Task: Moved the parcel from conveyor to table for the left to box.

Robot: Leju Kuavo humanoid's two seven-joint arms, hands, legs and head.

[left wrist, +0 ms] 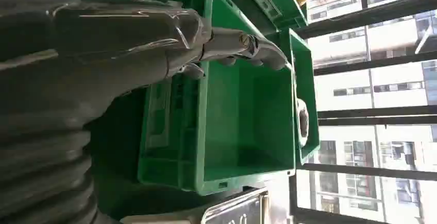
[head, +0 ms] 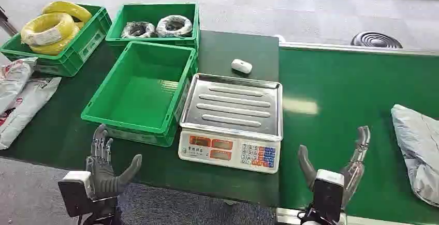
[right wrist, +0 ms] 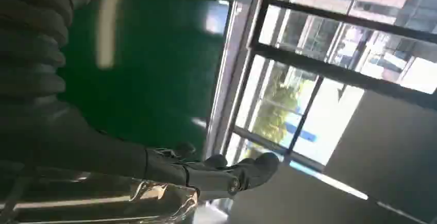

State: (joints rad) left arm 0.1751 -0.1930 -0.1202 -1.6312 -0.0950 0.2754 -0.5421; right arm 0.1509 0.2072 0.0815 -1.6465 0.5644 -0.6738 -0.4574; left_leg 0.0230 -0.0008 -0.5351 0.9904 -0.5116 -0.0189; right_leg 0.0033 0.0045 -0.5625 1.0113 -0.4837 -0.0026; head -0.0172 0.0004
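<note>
Dark green tabletop (head: 62,132) on the left meets a brighter green conveyor belt (head: 336,95) on the right, with grey floor beyond both. Nearest, at seven o'clock, the left hand (head: 106,165) hangs over the table's near edge, fingers spread and holding nothing. At five o'clock the right hand (head: 336,165) stands over the belt's near edge, thumb and fingers apart, likewise holding nothing. Between them, near six o'clock, a weighing scale (head: 233,114) sits with its steel pan bare and its keypad facing the robot. Touching the scale's left side is an empty green crate (head: 140,90); the left wrist view looks into this crate past the left hand's fingers (left wrist: 247,46). At three o'clock the grey parcel (head: 419,142) lies on the conveyor at the frame's edge, well apart from the right hand. At nine o'clock more grey bags (head: 18,93) lie on the table. Farther, at twelve o'clock, a small white object (head: 241,65) rests behind the scale. At eleven o'clock a crate holds dark wire coils (head: 155,27), and at ten o'clock another holds yellow coils (head: 49,28).
</note>
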